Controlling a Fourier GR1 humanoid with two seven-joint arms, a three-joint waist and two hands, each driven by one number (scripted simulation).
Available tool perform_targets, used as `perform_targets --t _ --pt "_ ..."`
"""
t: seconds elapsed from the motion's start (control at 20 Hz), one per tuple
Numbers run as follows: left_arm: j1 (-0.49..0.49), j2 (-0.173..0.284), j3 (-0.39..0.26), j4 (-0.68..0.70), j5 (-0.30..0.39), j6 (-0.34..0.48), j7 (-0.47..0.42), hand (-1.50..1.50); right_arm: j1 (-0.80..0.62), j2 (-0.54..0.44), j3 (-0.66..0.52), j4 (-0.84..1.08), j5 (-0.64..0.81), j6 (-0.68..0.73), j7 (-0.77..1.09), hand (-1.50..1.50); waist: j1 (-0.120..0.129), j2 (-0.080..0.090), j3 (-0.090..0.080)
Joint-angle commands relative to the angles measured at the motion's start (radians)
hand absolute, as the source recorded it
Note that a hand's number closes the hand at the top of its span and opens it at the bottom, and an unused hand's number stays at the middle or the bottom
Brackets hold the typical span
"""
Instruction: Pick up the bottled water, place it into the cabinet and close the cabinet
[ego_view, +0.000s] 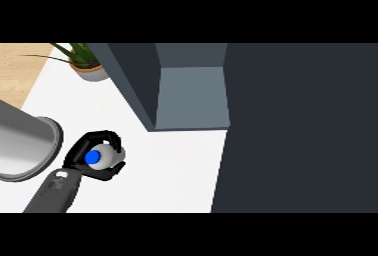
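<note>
One hand (88, 159) curls round one bottled water (100, 156), apparently upright, beside one open cabinet (192, 97).

White counter, wooden floor, dark cabinetry ahead of your left hand (76, 159).

You're looking down on a white counter (170, 170) that spreads out under and to the right of that hand. Beyond the hand, up and to its left, you see a strip of light wooden floor (18, 65) and a potted plant (87, 65) in a grey pot. Just left of the hand sits a grey metal cylinder (26, 145). Up and right stands the slate-grey cabinet (192, 97), and a dark panel (303, 125) fills the far right.
</note>
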Motion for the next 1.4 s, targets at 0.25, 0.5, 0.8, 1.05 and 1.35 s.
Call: perform_targets --t 0.25,0.5,0.8,1.05,1.35 --pt "0.051 -0.251 0.043 -0.139 0.145 0.406 0.04 1.5 0.015 -0.016 0.023 -0.09 0.053 -0.03 0.07 -1.5 0.023 -0.013 0.004" --pt "0.014 -0.255 -0.085 -0.232 0.323 0.462 0.156 1.5 0.082 -0.046 0.009 -0.108 0.034 -0.007 -0.011 -1.5 0.01 -0.008 0.004" --pt "0.017 -0.256 -0.251 -0.453 0.482 0.554 0.357 1.5 0.123 -0.045 0.067 -0.088 0.077 -0.034 -0.046 -1.5 0.012 -0.009 0.004" --pt "-0.01 -0.257 -0.447 -0.547 0.581 0.757 0.426 1.5 0.085 -0.062 0.037 -0.122 0.032 -0.033 0.014 -1.5 0.009 -0.005 0.003" --pt "-0.082 -0.257 -0.466 -0.602 0.532 0.867 0.528 1.5 0.168 -0.1 0.055 -0.144 0.039 -0.028 -0.069 -1.5 0.008 -0.006 0.004"
